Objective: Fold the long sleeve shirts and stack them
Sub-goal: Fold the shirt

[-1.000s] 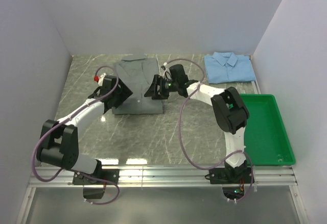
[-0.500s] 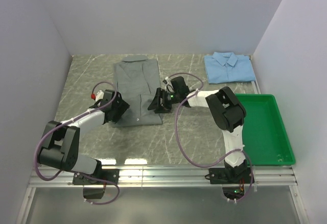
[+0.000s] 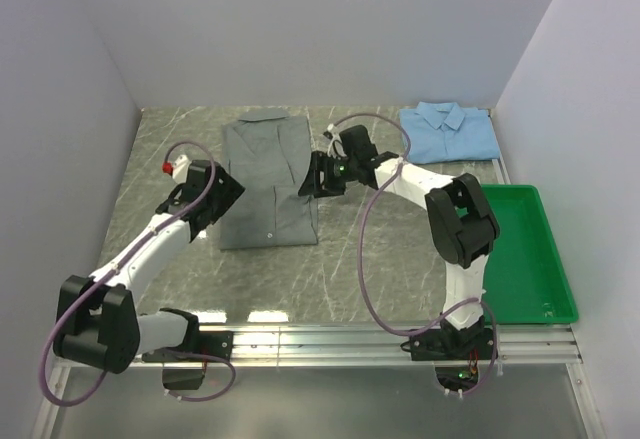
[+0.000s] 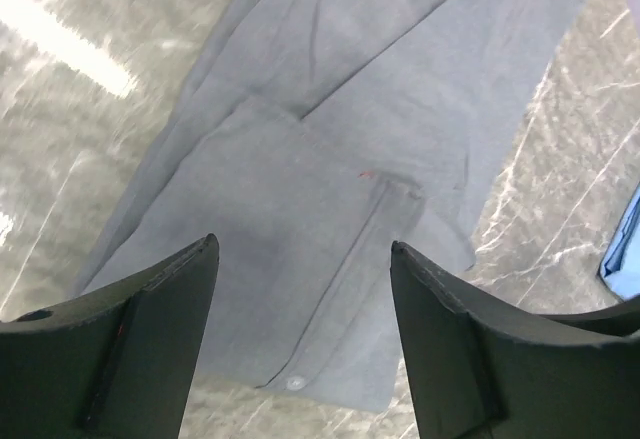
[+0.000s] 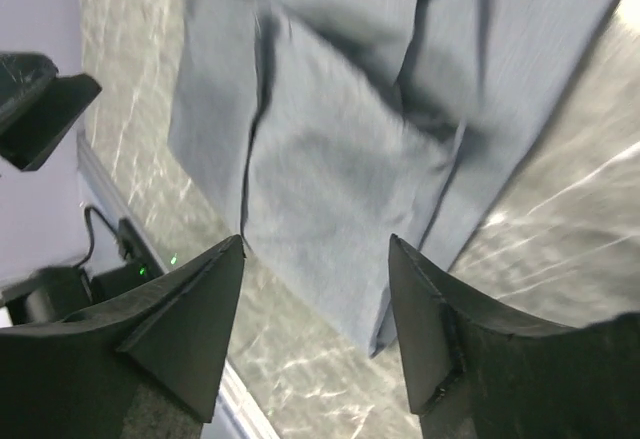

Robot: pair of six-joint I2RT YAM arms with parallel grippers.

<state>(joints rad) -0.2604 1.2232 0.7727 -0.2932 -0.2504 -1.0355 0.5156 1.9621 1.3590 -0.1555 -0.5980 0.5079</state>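
The grey shirt (image 3: 265,181) lies flat on the marble table, collar at the back, folded to a long narrow shape. It fills the left wrist view (image 4: 340,159) and the right wrist view (image 5: 340,139). My left gripper (image 3: 222,199) is open and empty at the shirt's left edge, above it. My right gripper (image 3: 306,181) is open and empty at the shirt's right edge, above it. The light blue shirt (image 3: 448,131) lies folded at the back right.
A green plastic tray (image 3: 520,254) stands at the right. White walls close in the table on the left, back and right. A metal rail (image 3: 320,339) runs along the near edge.
Both grippers have moved the grey shirt's lower part toward the near side, and are now above the shirt. The shirt now lies longer.
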